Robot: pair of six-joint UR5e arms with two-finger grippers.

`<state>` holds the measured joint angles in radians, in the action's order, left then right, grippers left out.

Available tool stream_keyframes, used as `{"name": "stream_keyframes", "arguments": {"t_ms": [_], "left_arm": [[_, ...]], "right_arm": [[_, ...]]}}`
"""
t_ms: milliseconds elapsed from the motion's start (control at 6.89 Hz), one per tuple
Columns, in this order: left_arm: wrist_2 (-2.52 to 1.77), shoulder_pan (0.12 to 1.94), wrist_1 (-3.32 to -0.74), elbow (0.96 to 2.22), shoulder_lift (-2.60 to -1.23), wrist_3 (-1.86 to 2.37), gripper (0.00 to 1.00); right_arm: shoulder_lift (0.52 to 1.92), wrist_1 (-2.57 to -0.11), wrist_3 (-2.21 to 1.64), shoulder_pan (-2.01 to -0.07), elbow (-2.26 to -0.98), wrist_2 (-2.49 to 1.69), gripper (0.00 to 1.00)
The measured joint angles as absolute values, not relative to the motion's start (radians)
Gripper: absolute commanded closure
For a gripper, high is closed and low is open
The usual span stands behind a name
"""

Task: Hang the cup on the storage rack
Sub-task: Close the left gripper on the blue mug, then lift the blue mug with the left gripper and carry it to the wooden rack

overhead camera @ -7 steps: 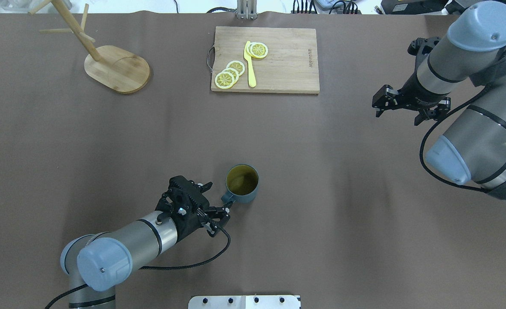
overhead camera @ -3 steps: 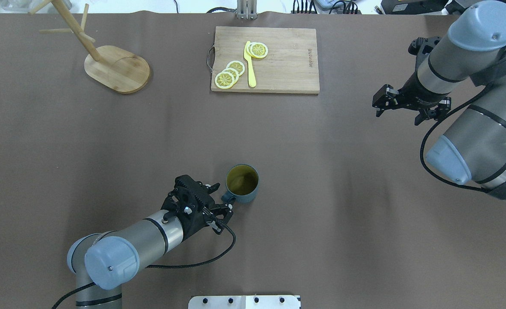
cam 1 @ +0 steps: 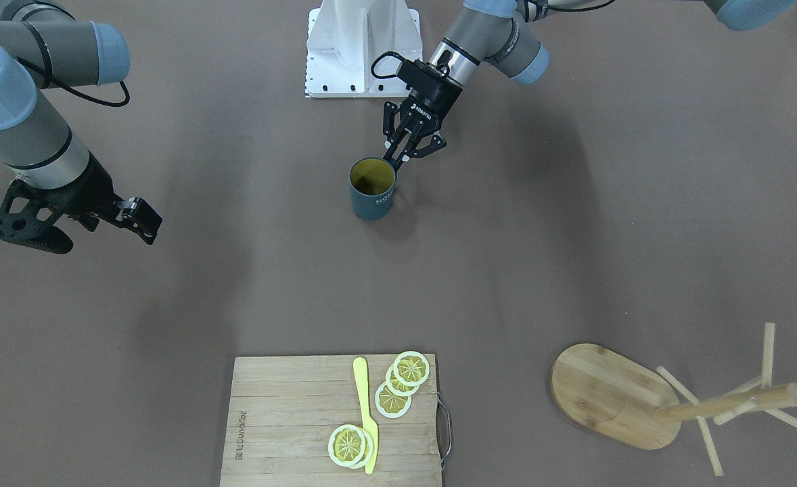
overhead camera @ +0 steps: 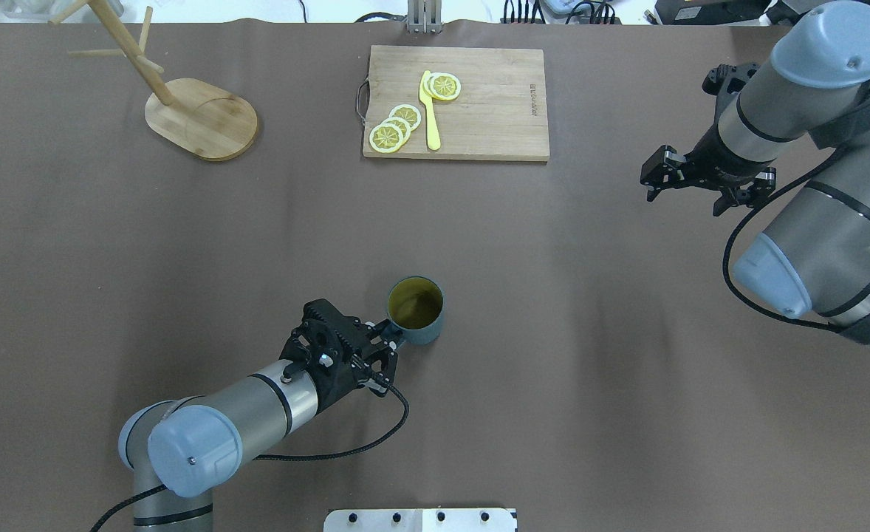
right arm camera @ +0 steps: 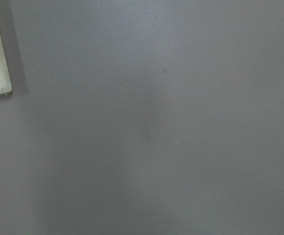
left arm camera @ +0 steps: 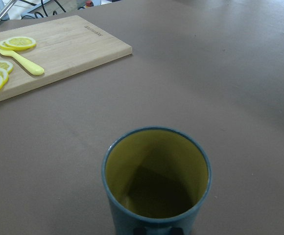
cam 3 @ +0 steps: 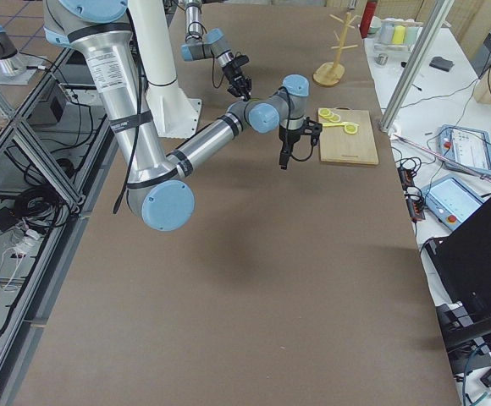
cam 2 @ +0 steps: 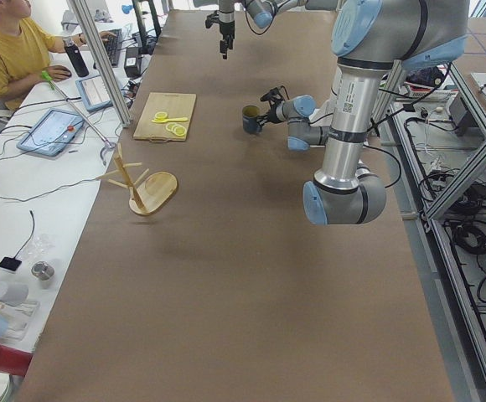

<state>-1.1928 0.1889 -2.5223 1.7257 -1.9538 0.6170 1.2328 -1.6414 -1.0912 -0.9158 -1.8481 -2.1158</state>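
The dark teal cup [overhead camera: 416,311] with a yellow inside stands upright near the table's middle front, and its rim shows low in the left wrist view [left arm camera: 156,176]. My left gripper [overhead camera: 391,338] is closed on the cup's handle, on the side toward the robot; the front-facing view shows the left gripper [cam 1: 394,161] at the rim of the cup [cam 1: 372,188]. The bamboo storage rack [overhead camera: 202,118] stands at the far left, with nothing on its pegs. My right gripper [overhead camera: 684,199] is open and empty above the table at the right.
A wooden cutting board [overhead camera: 479,111] with lemon slices and a yellow knife lies at the far middle. The robot's white base plate [cam 1: 361,47] is at the near edge. An operator sits beyond the far edge in the exterior left view.
My left gripper moved forward to the cup's handle and its fingers closed on it. The cup shifted slightly away. The right arm stayed still.
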Motion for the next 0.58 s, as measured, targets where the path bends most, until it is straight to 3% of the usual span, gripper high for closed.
{"name": "stream_keyframes", "arguments": {"t_ms": [581], "left_arm": [[-1.463, 0.411, -2.520, 1.748, -1.949, 0.801, 1.00]], "right_arm": [[1.257, -1.640, -1.095, -0.918, -1.869, -2.115, 0.00]]}}
